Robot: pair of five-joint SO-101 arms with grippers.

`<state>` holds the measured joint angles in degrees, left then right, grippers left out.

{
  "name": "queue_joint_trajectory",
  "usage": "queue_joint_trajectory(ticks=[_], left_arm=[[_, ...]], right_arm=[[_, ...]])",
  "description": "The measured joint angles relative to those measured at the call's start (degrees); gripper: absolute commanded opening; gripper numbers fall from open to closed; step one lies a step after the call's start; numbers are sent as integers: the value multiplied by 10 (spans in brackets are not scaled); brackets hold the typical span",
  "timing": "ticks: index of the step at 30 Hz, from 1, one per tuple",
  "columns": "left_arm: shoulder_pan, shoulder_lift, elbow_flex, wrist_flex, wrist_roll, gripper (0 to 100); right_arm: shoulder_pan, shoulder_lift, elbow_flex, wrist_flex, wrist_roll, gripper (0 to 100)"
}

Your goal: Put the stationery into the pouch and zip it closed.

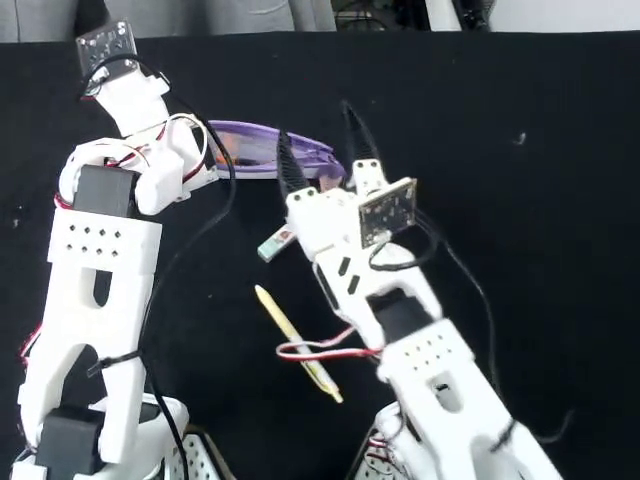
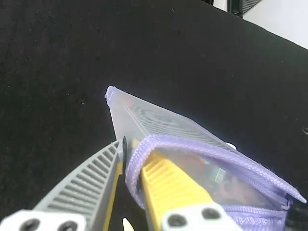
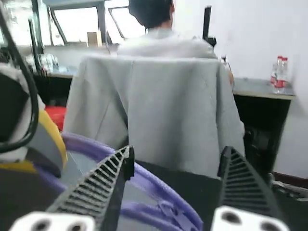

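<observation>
Nearest, a yellow pen [image 1: 297, 343] lies on the black worktop [image 1: 520, 250]. Just past it sits a small pale block [image 1: 277, 243]. Both are outside the pouch, so loading looks to be the step in hand. Beyond them the right pincer [image 1: 315, 125] hangs spread and empty over one end of the purple pouch [image 1: 262, 148]. At the pouch's other end the left pincer [image 2: 134, 153] is clamped on the zip rim, holding the mouth open. Next, the right arm probably needs to drop back, grip 1 item, and feed it in endwise.

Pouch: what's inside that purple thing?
Through the pouch wall, reddish and pale shapes show, too blurred to name. The left end effector has its yellow finger inside the mouth. Anything beneath it is covered.
</observation>
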<state>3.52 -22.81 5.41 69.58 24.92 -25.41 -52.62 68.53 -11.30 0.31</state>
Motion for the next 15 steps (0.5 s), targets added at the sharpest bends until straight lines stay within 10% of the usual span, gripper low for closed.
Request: queue_joint_trajectory(ticks=[15], left_arm=[[-103, 9, 2, -21, 1, 29]], right_arm=[[-37, -299, -13, 521, 77, 226]])
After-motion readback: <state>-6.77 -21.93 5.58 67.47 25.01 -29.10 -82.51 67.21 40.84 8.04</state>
